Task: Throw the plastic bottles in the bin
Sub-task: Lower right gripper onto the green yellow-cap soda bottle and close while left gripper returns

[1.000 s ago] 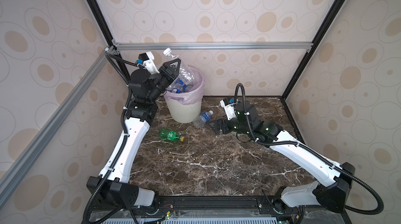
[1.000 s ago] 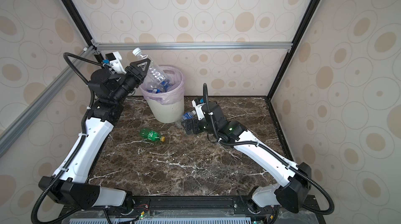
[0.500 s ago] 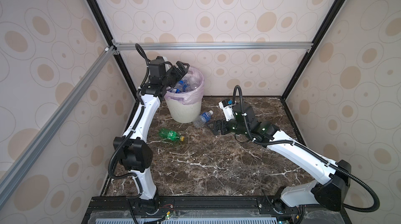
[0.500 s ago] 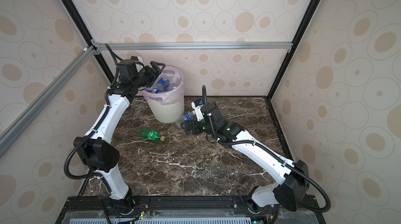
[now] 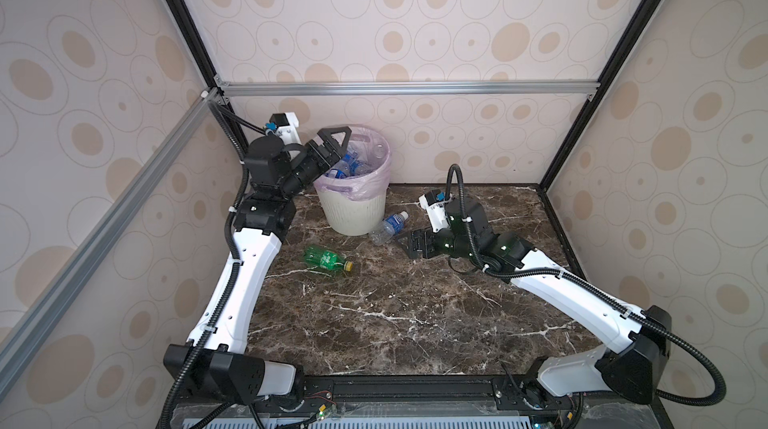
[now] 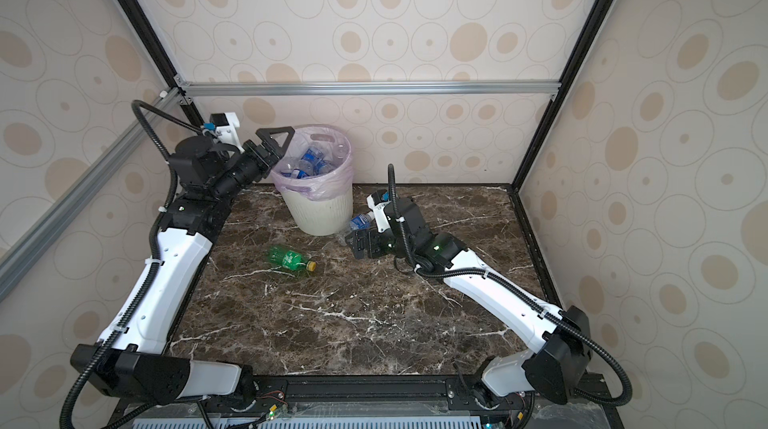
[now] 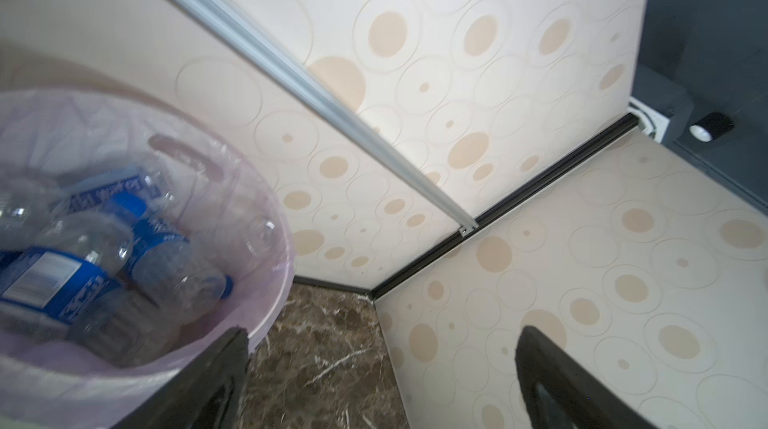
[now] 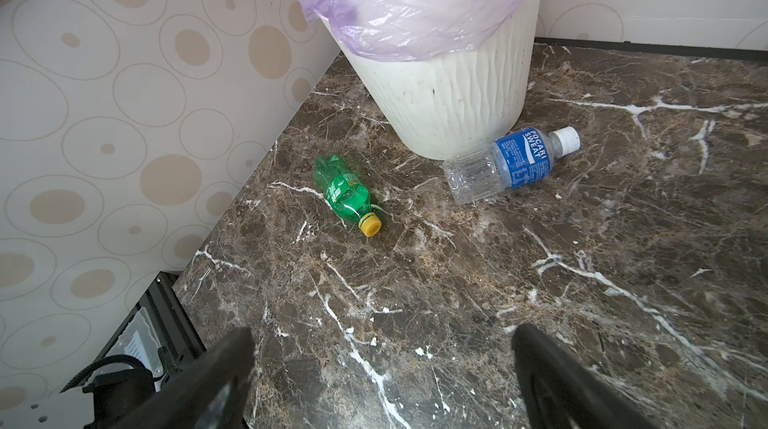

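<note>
The bin (image 5: 353,208) (image 6: 320,210) is a white ribbed basket with a pale pink bag, standing at the back of the marble table. Several clear plastic bottles with blue labels (image 5: 348,165) (image 6: 308,164) (image 7: 83,269) lie inside it. My left gripper (image 5: 337,144) (image 6: 277,144) (image 7: 380,337) hangs open and empty over the bin's left rim (image 7: 274,314). A green bottle with a yellow cap (image 5: 326,259) (image 6: 291,258) (image 8: 347,194) lies in front of the bin. A clear bottle with a blue label and white cap (image 5: 388,226) (image 6: 360,221) (image 8: 507,163) lies against the bin's base (image 8: 449,106). My right gripper (image 5: 409,242) (image 6: 354,244) (image 8: 380,337) is open, well above the table, just right of that bottle.
Patterned walls close in the table on the left, back and right. An aluminium rail (image 5: 407,88) crosses the back wall above the bin. Bare marble (image 5: 395,314) stretches from the two loose bottles to the front edge.
My left gripper held a clear bottle above the bin a second ago; it has opened and the bottle is gone from its fingers. The right arm has barely moved.
</note>
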Tool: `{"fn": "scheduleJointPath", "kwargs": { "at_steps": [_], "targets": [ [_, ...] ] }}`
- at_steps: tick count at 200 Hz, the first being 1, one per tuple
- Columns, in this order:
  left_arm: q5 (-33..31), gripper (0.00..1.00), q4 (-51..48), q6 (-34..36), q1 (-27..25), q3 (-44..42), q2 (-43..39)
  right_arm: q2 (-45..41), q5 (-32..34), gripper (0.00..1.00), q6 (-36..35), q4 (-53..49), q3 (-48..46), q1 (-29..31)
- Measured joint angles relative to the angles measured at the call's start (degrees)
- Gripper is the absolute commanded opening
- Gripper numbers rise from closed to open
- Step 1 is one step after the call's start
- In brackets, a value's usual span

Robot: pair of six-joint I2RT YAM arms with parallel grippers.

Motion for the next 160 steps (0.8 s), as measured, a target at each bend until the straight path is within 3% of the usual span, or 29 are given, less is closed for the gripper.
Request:
{"fn": "scheduleJointPath", "kwargs": {
  "at_steps": [85, 160],
  "targets": [
    [1.60, 0.99, -1.27, 0.11, 2.45, -23.58, -9.77, 7.72, -1.66, 1.00, -0.04, 3.78, -3.76, 0.35],
    [7.67, 0.99, 2.86, -3.06, 15.41, -44.19, -13.14, 24.28, -4.72, 1.00, -1.92, 12.04, -0.79, 5.18]
  ]
}}
